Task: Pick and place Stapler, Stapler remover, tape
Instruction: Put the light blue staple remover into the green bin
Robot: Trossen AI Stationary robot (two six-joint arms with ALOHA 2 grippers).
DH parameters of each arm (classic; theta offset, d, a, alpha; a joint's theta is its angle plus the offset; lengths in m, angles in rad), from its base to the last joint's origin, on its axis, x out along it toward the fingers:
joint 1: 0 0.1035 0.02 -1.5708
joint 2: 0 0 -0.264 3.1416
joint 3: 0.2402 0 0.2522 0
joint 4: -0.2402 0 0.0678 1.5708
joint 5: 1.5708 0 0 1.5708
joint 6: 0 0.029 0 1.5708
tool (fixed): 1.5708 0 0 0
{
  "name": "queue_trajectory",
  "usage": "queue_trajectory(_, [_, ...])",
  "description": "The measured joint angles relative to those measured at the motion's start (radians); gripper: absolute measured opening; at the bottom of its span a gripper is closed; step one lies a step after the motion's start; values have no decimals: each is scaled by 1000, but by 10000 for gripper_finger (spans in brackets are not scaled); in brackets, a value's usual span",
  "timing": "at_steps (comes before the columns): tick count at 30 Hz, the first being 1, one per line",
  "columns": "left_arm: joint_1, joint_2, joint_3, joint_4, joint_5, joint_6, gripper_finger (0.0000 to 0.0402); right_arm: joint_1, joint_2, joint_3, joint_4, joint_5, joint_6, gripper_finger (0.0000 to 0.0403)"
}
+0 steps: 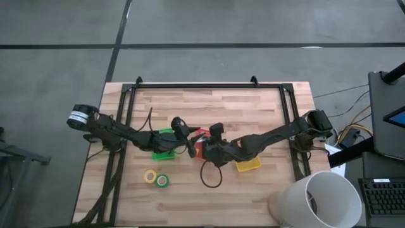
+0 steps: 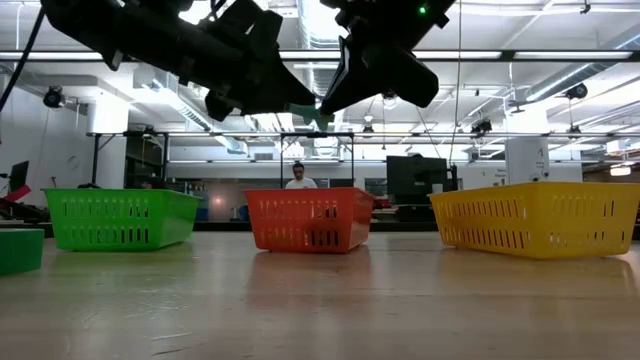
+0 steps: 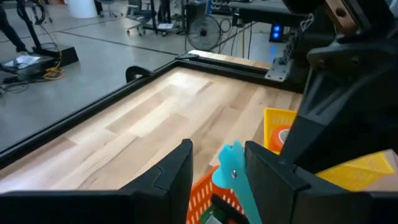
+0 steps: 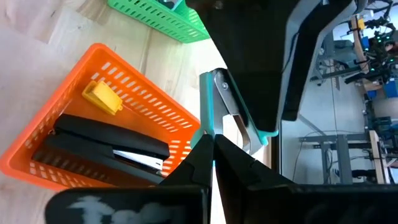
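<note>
You have three perforated plastic bins on the butcher-block wooden table. From left to right in the low view they are one green bin, one orange-red bin and one yellow bin.

One black elongated desk stapler lies flat inside the orange-red bin, with one small yellow block beside it in the same bin. No writing on either item can be read.

You have two small tape rolls loose on the table in front of the green bin. One is yellow and one is green, and they touch each other.

One teal-handled staple remover with metal claws hangs above the orange-red bin, between the two grippers.

Your left gripper is over the orange-red bin. Its fingers stand a little apart, with the teal handle between them.

Your right gripper is at the same spot. Its fingertips are drawn almost together and pinch the thin teal edge of the remover.

One black cable loop hangs from the right arm above the table.

One white cylindrical bucket stands at the table's near right corner.
</note>
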Motion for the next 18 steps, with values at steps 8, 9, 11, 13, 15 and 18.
queue_trajectory(8, [0, -2, 5, -3, 26, -30, 147, 3, 0, 0, 1, 4, -3, 8])
queue_trajectory(9, [0, -2, 4, -2, 26, -30, 147, 4, 0, 0, 1, 4, -2, 8])
queue_trajectory(11, [0, -3, 1, -1, 27, -31, 147, 6, 0, 0, 1, 4, -3, 8])
queue_trajectory(13, [1, -3, 1, -2, 38, -33, 144, 8, 0, 0, 2, 5, -3, 8])
queue_trajectory(15, [1, -3, 1, -1, 44, -33, 135, 9, 0, 0, 4, 4, -4, 8])
queue_trajectory(18, [1, -3, 1, 0, 47, -33, 111, 9, 0, 0, 7, 4, -6, 8])
